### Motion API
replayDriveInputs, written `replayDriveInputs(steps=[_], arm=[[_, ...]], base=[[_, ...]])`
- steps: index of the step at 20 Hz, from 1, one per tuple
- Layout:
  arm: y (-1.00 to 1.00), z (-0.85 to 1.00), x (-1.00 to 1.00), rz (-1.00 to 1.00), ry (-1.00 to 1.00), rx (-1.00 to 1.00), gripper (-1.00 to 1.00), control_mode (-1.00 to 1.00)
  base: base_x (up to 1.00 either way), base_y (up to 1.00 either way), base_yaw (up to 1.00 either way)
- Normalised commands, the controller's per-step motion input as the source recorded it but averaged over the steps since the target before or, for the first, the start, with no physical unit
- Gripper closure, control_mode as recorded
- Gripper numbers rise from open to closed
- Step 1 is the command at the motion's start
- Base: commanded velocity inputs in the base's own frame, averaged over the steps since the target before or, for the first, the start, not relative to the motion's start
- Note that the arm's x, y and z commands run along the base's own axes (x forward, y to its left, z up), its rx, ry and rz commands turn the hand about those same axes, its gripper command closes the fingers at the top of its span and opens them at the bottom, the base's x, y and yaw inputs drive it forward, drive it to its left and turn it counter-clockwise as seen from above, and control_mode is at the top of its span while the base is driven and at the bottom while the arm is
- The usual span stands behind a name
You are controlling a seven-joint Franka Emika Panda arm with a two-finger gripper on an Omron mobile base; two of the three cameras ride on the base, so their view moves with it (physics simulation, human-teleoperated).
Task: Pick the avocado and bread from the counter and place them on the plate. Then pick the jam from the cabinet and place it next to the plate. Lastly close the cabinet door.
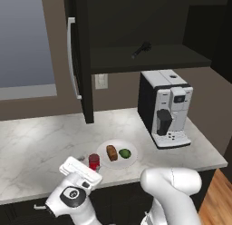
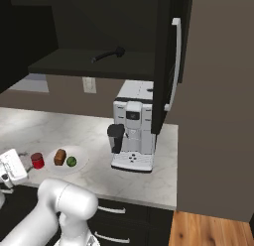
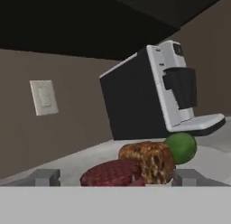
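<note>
- In the hand view the jam (image 3: 113, 173) sits at bottom centre, its red lid between my two finger tips (image 3: 45, 177), which stand wide at the lower left and lower right. The jaws are open, with a gap on each side of the jar, so I judge it released, not gripped.
- In the left base view the jar (image 1: 94, 161) stands upright on the counter (image 1: 41, 138), just beside the left rim of the plate (image 1: 132, 159), in the lower middle of the frame. The gripper (image 1: 89, 167) is low beside it, toward the lower left.
- The bread (image 1: 111, 152) and the avocado (image 1: 125, 153) lie side by side on the plate, bread nearer the jar. I read those steps as done.
- What is left is the cabinet door (image 1: 81, 56). It stands open, edge-on in the upper left of the left base view, its silver bar handle (image 1: 71, 56) on the left face.
- The relation that matters: the door is high above and behind the jar, up-frame from the hand, with its long axis vertical. I would back the hand away from the jar before rising, or risk tipping it.
- In the right base view a different door (image 2: 163, 61) hangs in the upper right, in front of the coffee machine (image 2: 131, 131), well apart from the gripper (image 2: 24, 165) at the left edge.
- A dark long-handled tool (image 1: 142, 49) lies on the cabinet shelf.
</note>
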Motion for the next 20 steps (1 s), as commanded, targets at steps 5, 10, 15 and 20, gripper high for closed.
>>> replayDriveInputs(steps=[5,10,15,20], arm=[[0.15,0.47,-0.44,0.0,-0.24,0.0,-1.0,-1.0],[0.17,0.6,-0.21,-0.03,-0.13,0.0,-1.0,-1.0],[0.16,0.47,0.0,-0.1,-0.01,0.0,-1.0,-1.0],[0.32,0.4,0.0,-0.07,0.0,-0.05,-1.0,-1.0]], base=[[0.0,0.0,0.0],[0.0,0.0,0.0],[0.0,0.0,0.0],[0.0,0.0,0.0]])
